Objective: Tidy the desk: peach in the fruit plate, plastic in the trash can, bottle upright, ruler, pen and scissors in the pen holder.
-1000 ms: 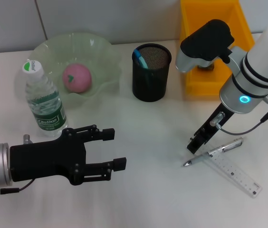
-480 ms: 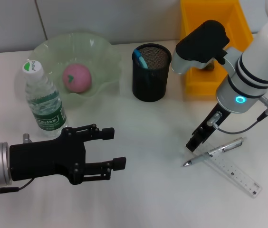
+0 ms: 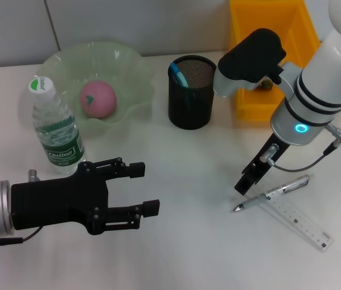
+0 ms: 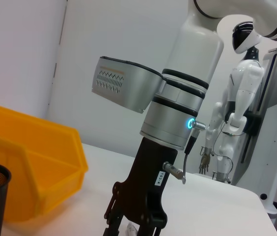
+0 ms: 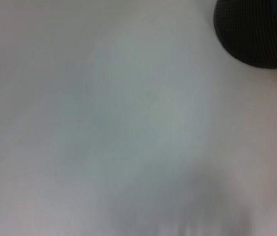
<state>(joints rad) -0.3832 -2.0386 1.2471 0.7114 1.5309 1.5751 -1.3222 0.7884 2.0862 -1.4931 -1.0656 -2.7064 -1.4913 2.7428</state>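
The pink peach (image 3: 98,98) lies in the green fruit plate (image 3: 131,66). Beside it the bottle (image 3: 55,130) stands upright. A black mesh pen holder (image 3: 193,90) has a blue-handled item (image 3: 179,77) in it; I cannot tell whether that is the scissors. The pen (image 3: 273,193) lies across the clear ruler (image 3: 300,222) on the table. Just behind the pen's tip, my right gripper (image 3: 244,183) points down at the table, and in the left wrist view the right gripper (image 4: 133,223) is open. My left gripper (image 3: 143,190) hovers open and holds nothing. The plastic is hidden.
A yellow bin (image 3: 243,36) stands at the back right, partly behind my right arm, with a small dark thing (image 3: 267,84) inside. The right wrist view shows white table and the holder's edge (image 5: 256,34).
My right arm has shifted slightly to the left, with the gripper staying beside the pen tip. The pen, ruler and left arm have not moved.
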